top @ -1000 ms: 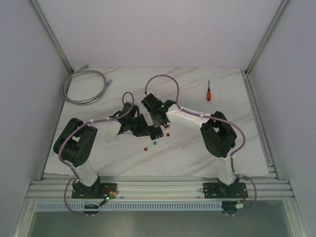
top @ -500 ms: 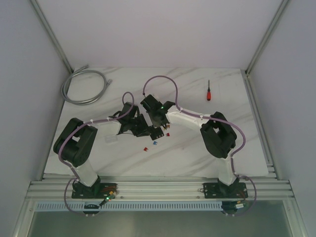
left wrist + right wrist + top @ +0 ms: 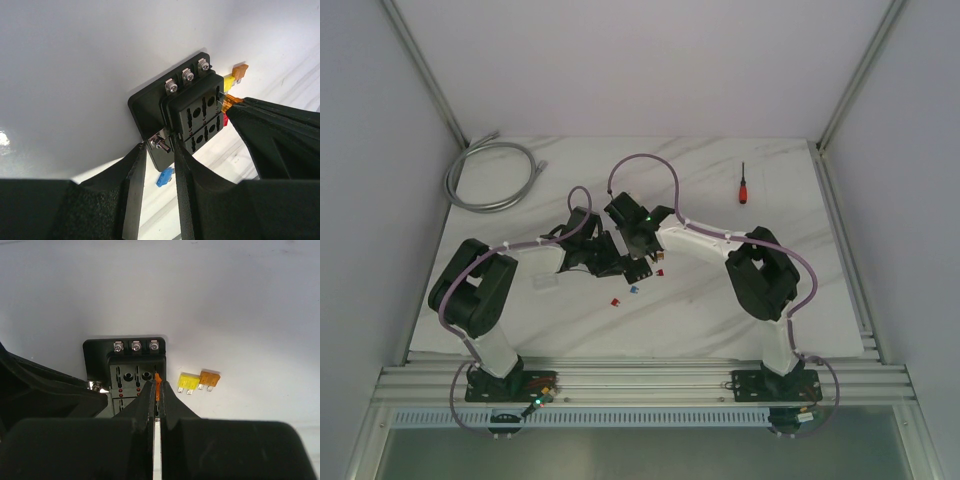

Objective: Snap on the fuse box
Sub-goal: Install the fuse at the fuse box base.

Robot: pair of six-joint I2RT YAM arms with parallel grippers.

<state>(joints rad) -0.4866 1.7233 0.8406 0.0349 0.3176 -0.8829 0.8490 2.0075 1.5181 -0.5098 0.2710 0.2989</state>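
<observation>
Two arms stretch from the near edge of the white marbled table [image 3: 720,310] and meet over its middle. Nearest of the small things, a red fuse [image 3: 615,300] and a blue fuse [image 3: 634,290] lie loose on the tabletop just in front of the grippers.

Behind them the left gripper [image 3: 160,147] is clamped on the fuse box [image 3: 197,107]. Its two fingers pinch the left edge of the black base plate, on either side of a silver terminal stud [image 3: 159,142]. The box lies flat on the table with its slotted block facing up and three screw terminals [image 3: 187,76] in a row along its far edge.

The right gripper [image 3: 158,388] is closed on an orange fuse [image 3: 158,379], fingers almost touching each other, right over the rightmost column of slots. Whether the blades have entered a slot cannot be told.

Just right of the box a yellow fuse [image 3: 188,381] and a loose orange fuse [image 3: 209,379] lie side by side. Well beyond, toward the far right, lies a red-handled screwdriver [image 3: 743,186], and at the far left corner a coiled grey cable [image 3: 490,175].
</observation>
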